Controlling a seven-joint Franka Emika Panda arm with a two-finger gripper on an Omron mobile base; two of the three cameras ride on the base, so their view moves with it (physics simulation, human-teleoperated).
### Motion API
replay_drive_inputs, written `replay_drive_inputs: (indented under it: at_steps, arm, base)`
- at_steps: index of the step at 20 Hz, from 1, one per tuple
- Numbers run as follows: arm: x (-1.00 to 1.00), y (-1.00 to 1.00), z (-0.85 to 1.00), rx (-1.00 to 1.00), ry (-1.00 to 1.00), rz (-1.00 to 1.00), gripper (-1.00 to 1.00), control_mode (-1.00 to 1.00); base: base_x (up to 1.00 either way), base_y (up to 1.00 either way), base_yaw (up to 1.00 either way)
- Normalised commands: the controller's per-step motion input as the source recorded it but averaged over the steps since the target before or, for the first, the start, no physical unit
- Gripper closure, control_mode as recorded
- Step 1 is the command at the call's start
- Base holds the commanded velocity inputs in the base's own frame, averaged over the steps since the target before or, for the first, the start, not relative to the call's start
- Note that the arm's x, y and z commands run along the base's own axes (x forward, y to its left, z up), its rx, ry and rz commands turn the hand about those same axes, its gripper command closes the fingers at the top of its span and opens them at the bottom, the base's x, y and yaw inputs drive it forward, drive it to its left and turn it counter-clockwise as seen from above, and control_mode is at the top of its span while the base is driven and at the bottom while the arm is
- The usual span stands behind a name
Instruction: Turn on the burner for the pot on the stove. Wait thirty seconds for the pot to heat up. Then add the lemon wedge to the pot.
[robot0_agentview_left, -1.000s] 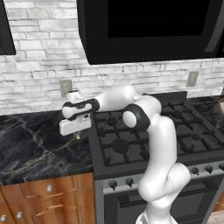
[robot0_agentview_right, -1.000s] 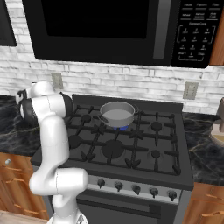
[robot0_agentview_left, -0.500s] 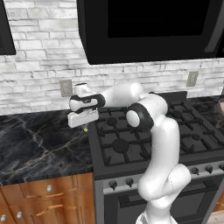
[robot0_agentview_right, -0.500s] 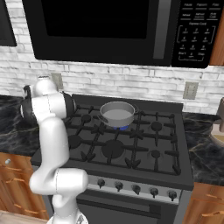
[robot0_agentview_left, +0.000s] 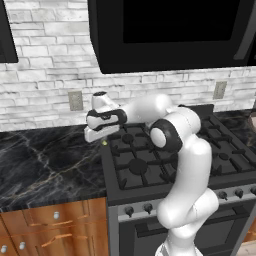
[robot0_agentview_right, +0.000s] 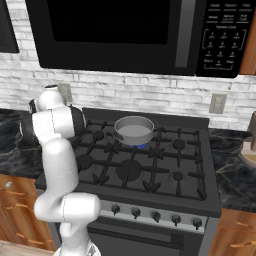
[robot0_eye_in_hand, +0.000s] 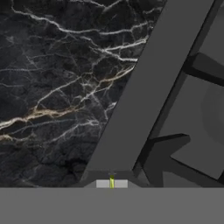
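My gripper (robot0_agentview_left: 103, 139) hangs above the left edge of the black stove (robot0_agentview_left: 150, 170), shut on the tiny yellow-green lemon wedge (robot0_agentview_left: 104, 143). In the hand view the lemon wedge (robot0_eye_in_hand: 112, 181) shows as a thin yellow sliver pinched between the finger pads, over the seam between counter and stove (robot0_eye_in_hand: 183, 105). The grey pot (robot0_agentview_right: 134, 130) stands on the rear middle burner (robot0_agentview_right: 142, 146), which shows a small blue glow under the pot's front edge. The pot lies well to the right of the gripper and is hidden behind my arm in the left base view.
Black marble counter (robot0_agentview_left: 45, 165) stretches left of the stove and continues to its right (robot0_agentview_right: 235, 175). A dark microwave (robot0_agentview_right: 130, 30) hangs overhead. Knobs (robot0_agentview_right: 155, 216) line the stove front. A tan vessel (robot0_agentview_right: 248, 150) sits at the far right.
The hand has lifted off the counter with the lemon wedge and swung right, from over the marble to the stove's left edge. The pot has not moved.
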Motion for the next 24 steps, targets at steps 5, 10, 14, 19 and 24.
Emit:
replay_drive_inputs:
  at_steps: [5,10,14,19,24]
  arm:
    - [0.00,-0.21,0.20,0.00,-0.19,-0.07,1.00,-1.00]
    - [0.04,-0.42,0.29,0.00,-0.02,-0.07,1.00,-1.00]
    - [0.16,-0.55,0.21,0.00,0.00,-0.11,1.00,-1.00]
    - [0.16,-0.57,0.09,0.00,0.00,-0.10,1.00,-1.00]
    - [0.31,-0.65,0.02,0.00,-0.01,-0.09,1.00,-1.00]
  base:
    - [0.00,0.00,0.00]
    - [0.00,0.00,0.00]
    - [0.00,0.00,0.00]
    - [0.00,0.00,0.00]
    - [0.00,0.00,0.00]
